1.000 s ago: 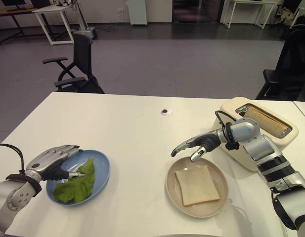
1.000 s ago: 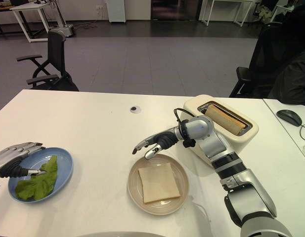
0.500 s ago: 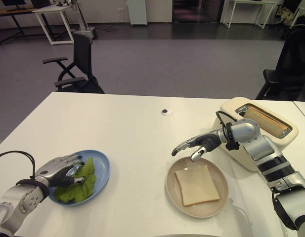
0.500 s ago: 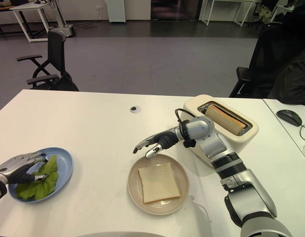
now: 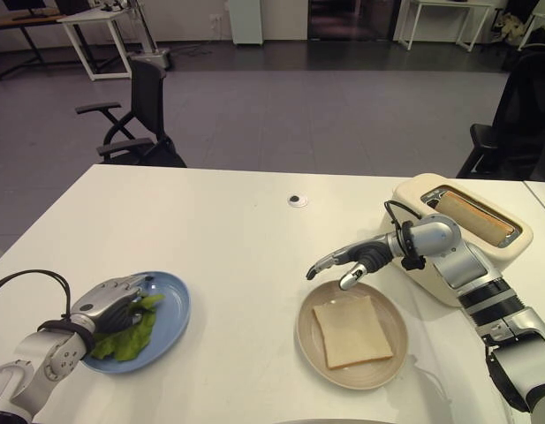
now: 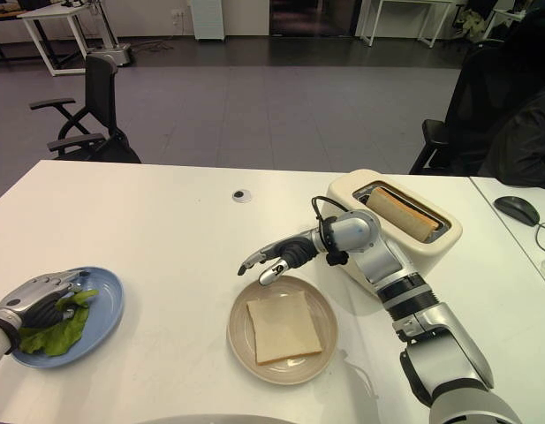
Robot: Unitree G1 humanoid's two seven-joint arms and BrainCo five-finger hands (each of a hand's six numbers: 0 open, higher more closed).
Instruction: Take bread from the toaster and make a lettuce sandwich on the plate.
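A slice of bread [image 5: 352, 330] lies flat on the beige plate [image 5: 307, 336] in front of me. The cream toaster [image 5: 519, 252] at the right holds another slice [image 5: 471, 217] standing in its slot. A green lettuce leaf [image 5: 124, 333] rests on the blue plate [image 5: 170, 316] at the left. My left hand [image 5: 110, 306] lies on that leaf with its fingers open. My right hand [image 5: 347, 261] hovers open just above the far rim of the beige plate, between plate and toaster.
A small round black-and-white item [image 5: 297, 200] sits on the white table [image 5: 237, 230] toward the back. A computer mouse [image 6: 516, 209] lies on the neighbouring desk at the right. Office chairs stand beyond the far table edge.
My left hand has moved down onto the lettuce, still open, and the blue plate slid a little left with it. The right hand has stayed in place.
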